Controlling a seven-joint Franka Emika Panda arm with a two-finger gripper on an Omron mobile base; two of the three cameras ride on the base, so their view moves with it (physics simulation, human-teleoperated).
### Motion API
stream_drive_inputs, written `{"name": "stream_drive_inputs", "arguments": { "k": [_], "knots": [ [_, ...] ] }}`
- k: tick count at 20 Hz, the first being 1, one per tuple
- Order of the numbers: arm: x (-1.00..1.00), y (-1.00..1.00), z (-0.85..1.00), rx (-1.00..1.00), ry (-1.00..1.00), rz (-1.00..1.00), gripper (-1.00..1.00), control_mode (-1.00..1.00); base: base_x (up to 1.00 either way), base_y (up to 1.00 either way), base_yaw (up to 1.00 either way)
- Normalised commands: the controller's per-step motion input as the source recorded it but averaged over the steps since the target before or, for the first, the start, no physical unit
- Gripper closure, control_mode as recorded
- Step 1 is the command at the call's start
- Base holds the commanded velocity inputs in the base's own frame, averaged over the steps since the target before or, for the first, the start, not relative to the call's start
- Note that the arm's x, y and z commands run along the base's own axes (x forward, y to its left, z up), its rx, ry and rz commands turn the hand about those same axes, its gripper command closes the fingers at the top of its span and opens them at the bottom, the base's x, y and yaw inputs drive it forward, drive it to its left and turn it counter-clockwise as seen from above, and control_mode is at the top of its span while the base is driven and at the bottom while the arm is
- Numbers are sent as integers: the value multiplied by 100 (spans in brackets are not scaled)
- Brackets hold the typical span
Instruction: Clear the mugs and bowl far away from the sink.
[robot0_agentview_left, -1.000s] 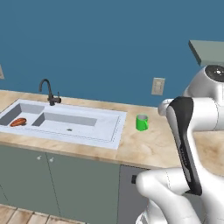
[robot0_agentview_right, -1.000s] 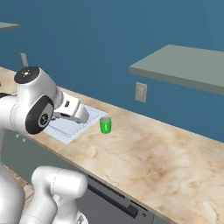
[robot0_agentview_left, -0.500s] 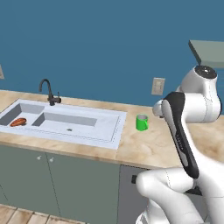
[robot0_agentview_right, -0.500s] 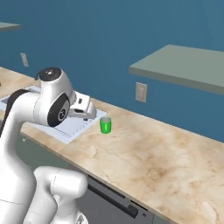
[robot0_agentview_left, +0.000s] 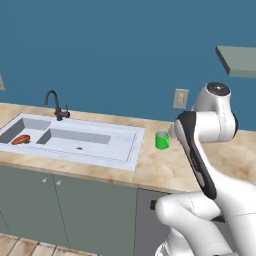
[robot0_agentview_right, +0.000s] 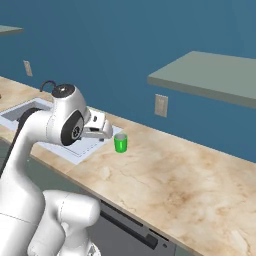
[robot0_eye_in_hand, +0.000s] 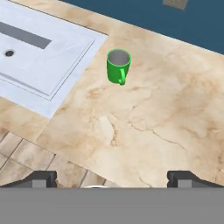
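A bright green mug (robot0_eye_in_hand: 118, 65) stands upright and empty on the marble counter, just right of the sink (robot0_eye_in_hand: 39, 52). It also shows as the green mug (robot0_agentview_left: 162, 140) beside the sink (robot0_agentview_left: 75, 142), and as the green mug (robot0_agentview_right: 120, 143). My gripper (robot0_eye_in_hand: 113, 178) hovers above the counter's front edge, well short of the mug. It is open, its fingertips (robot0_eye_in_hand: 41, 178) wide apart with nothing between them. In the right base view the gripper (robot0_agentview_right: 101, 132) hangs just left of the mug. The bowl is out of view.
A black curved faucet (robot0_agentview_left: 57, 103) rises behind the sink, and an orange-red item (robot0_agentview_left: 20, 139) lies in the left basin. A wall outlet (robot0_agentview_right: 161, 105) and a grey shelf (robot0_agentview_right: 210, 75) sit above the counter. Bare counter (robot0_agentview_right: 175, 185) stretches right of the mug.
The arm has reached forward and down toward the mug, carrying the hand closer to it. The mug has not moved and the gripper has stayed open.
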Motion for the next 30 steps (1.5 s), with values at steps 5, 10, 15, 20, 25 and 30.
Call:
{"name": "stream_drive_inputs", "arguments": {
  "k": [5, 10, 15, 20, 25, 30],
  "knots": [
    [26, 0, -43, 3, 4, 4, -100, -100, 0, 0, 0],
    [33, 0, -32, 0, 0, 4, -100, -100, 0, 0, 0],
    [40, -1, -17, -1, 0, 1, -100, -100, 0, 0, 0],
    [39, -7, -14, 0, 4, 1, -100, -100, 0, 0, 0],
    [31, -9, -11, 0, 2, 2, -100, -100, 0, 0, 0],
    [26, -5, -13, 0, 0, 3, -100, -100, 0, 0, 0]
  ]
}}
